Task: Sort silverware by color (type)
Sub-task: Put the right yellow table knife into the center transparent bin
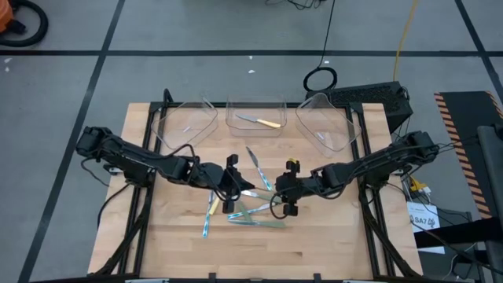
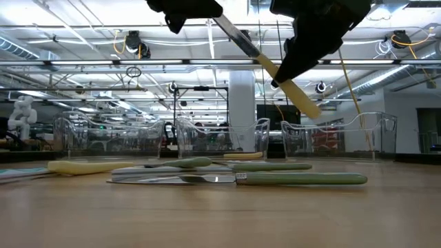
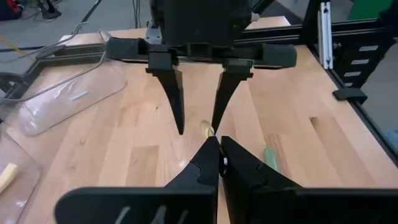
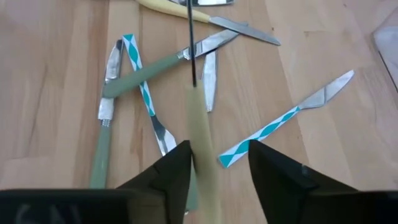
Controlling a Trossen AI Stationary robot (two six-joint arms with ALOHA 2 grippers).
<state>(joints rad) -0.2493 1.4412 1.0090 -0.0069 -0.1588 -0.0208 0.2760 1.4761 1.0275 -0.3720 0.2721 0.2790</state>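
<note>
Nearest, along the front of the table (image 1: 330, 244): bare pale wood in glued strips, smooth and matte.

A little farther in, near the middle: the loose silverware (image 1: 245, 207), lying flat and crossing each other. Includes slim green-handled knives (image 2: 300, 179) with rounded matte handles and flat shiny blades. Includes also pieces with blue-and-white striped handles (image 4: 267, 134), thin and flat like a ribbon, and one pale yellow handle (image 2: 83, 167) at the side of the pile.

Just above this pile, in the air: the yellow-handled knife (image 2: 275, 72), tilted, with the narrow metal blade higher and the thick rounded handle lower. Spans the gap between the two pincers.

On the blade side: the left gripper (image 1: 233, 185), dark and pointed, its fingers (image 3: 249, 171) pressed together on the thin blade.

On the handle side: the right gripper (image 4: 217, 149), fingers (image 4: 177, 171) spread wider than the handle. Has the yellow handle between them, close against one finger and clear of the other. Not possible to tell whether that finger really touches it.

Farther, along the back edge of the table: three clear plastic trays, glossy, with thin curved walls, namely the left tray (image 1: 169, 130), the middle tray (image 1: 233, 110) and the right tray (image 1: 346, 130). Inside the middle tray: one more knife with yellow handle (image 1: 261, 121), lying flat.

Beyond the table: grey floor with dark lines in the high view, and in the low view a big hall with metal ceiling beams and a white column (image 2: 241, 110).
</note>
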